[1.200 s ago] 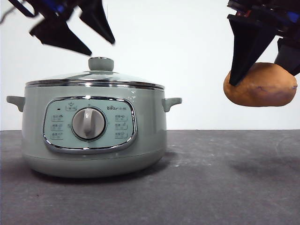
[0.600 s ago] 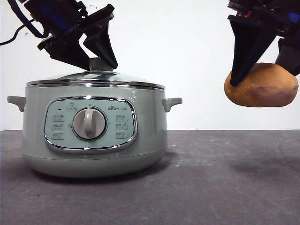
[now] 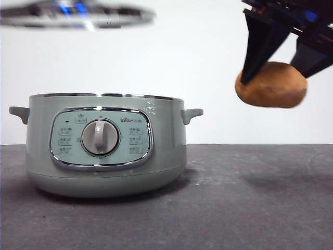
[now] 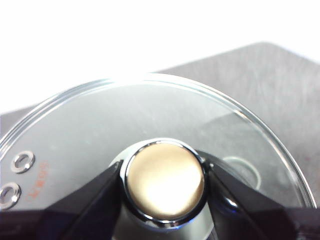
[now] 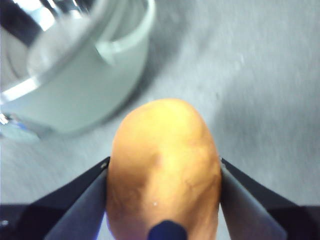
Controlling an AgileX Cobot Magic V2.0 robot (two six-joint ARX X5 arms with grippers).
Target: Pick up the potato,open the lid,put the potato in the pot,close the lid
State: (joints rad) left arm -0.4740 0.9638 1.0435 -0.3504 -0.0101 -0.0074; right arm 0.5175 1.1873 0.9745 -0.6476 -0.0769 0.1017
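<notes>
The sage-green pot (image 3: 104,146) stands uncovered on the dark table, its chrome rim bare. High above it, at the picture's upper edge, the glass lid (image 3: 78,13) hangs as a blur. In the left wrist view my left gripper (image 4: 164,176) is shut on the lid's knob (image 4: 165,182), with the glass lid (image 4: 125,120) spread around it. Right of the pot and above its rim, the orange-brown potato (image 3: 270,84) hangs in the air, and my right gripper (image 3: 273,77) is shut on it. The right wrist view shows the potato (image 5: 165,165) between the jaws of the right gripper (image 5: 164,167), and the pot (image 5: 85,85) lies beyond.
The pot's side handles (image 3: 191,114) stick out at rim height. Its control panel with the grey dial (image 3: 100,137) faces the camera. Dark grey table (image 3: 250,198) stretches to the right of the pot, under the potato.
My left gripper came down onto the knob, shut on it and lifted the lid high off the pot. The right gripper carried the potato leftward and slightly up.
</notes>
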